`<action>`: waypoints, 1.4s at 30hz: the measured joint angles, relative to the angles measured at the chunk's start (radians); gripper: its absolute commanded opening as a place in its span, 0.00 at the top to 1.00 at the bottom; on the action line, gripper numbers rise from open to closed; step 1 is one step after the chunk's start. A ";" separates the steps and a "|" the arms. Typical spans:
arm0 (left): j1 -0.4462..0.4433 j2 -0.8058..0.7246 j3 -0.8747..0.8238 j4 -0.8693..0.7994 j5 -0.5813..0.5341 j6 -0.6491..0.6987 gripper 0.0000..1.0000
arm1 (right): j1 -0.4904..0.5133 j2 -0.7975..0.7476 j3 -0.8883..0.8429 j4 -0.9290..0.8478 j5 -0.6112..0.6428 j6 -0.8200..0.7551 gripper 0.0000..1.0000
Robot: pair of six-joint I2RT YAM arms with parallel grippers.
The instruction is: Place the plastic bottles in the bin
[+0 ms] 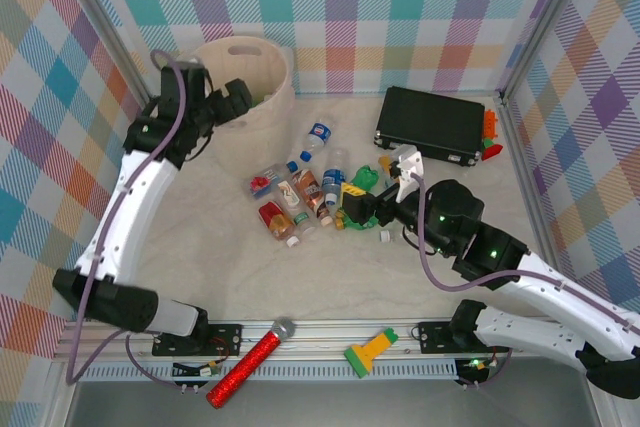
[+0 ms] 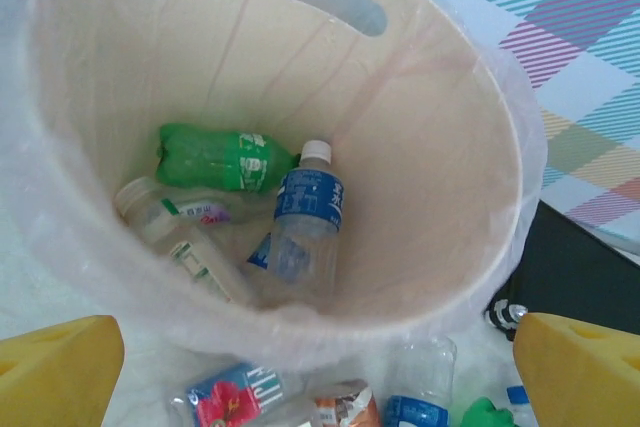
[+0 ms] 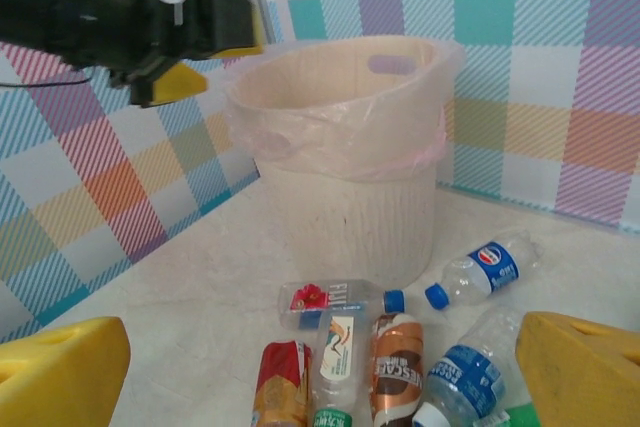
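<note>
The bin (image 1: 212, 53) is a pale cream bucket lined with a clear bag at the back left. My left gripper (image 1: 236, 100) hangs open over its near rim with nothing between its yellow fingers (image 2: 60, 372). Inside the bin (image 2: 430, 147) lie a green bottle (image 2: 225, 159), a blue-labelled clear bottle (image 2: 305, 217) and a white-labelled one (image 2: 175, 232). Several plastic bottles (image 1: 300, 197) lie mid-table, among them a Fiji bottle (image 3: 340, 297), a brown one (image 3: 398, 372) and a red one (image 3: 283, 387). My right gripper (image 1: 352, 207) is open and empty just right of that pile, facing the bin (image 3: 345, 197).
A flat black case (image 1: 430, 122) lies at the back right with small coloured toys (image 1: 488, 137) beside it. A red glitter microphone (image 1: 250, 362) and a green-and-yellow tool (image 1: 368, 352) rest on the front rail. Plaid walls close the back and sides.
</note>
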 measured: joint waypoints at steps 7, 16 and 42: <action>-0.032 -0.215 -0.215 0.028 0.003 -0.015 0.00 | 0.000 0.026 0.000 -0.102 0.093 0.069 0.01; -0.037 -0.349 -0.372 0.039 0.005 -0.014 0.00 | -0.104 0.066 -0.035 -0.350 0.216 0.311 0.01; -0.038 -0.507 -0.629 0.138 0.136 -0.090 0.00 | -0.697 0.214 -0.258 -0.558 -0.256 0.894 0.03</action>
